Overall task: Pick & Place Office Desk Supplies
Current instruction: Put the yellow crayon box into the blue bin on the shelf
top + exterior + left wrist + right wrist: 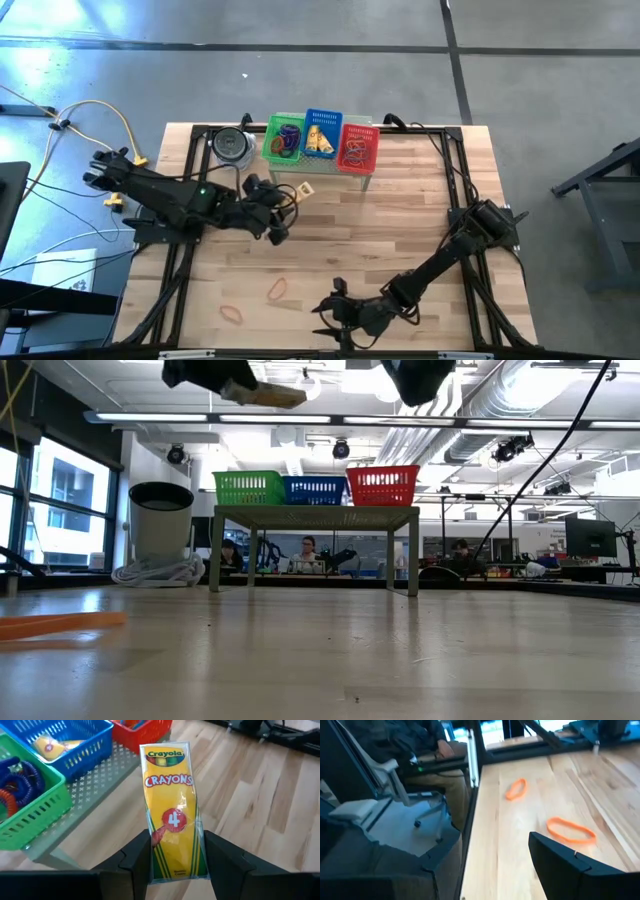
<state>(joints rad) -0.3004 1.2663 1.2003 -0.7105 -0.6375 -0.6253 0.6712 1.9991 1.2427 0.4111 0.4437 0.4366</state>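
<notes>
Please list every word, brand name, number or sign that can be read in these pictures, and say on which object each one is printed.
"Crayola": top of the yellow crayon box held between the fingers of the left gripper.
"CRAYONS": on the same box, below the brand.
"4": in the red circle at its middle.
Small print at the box's lower end: too small to read.
Papers beside the table: print too small to read.
No other text is readable.

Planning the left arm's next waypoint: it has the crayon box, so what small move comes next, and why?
Probably carry it on toward the blue basket. The left pincer grips the Crayola crayon box just short of the basket stand, and that basket already holds similar yellow packs.
</notes>
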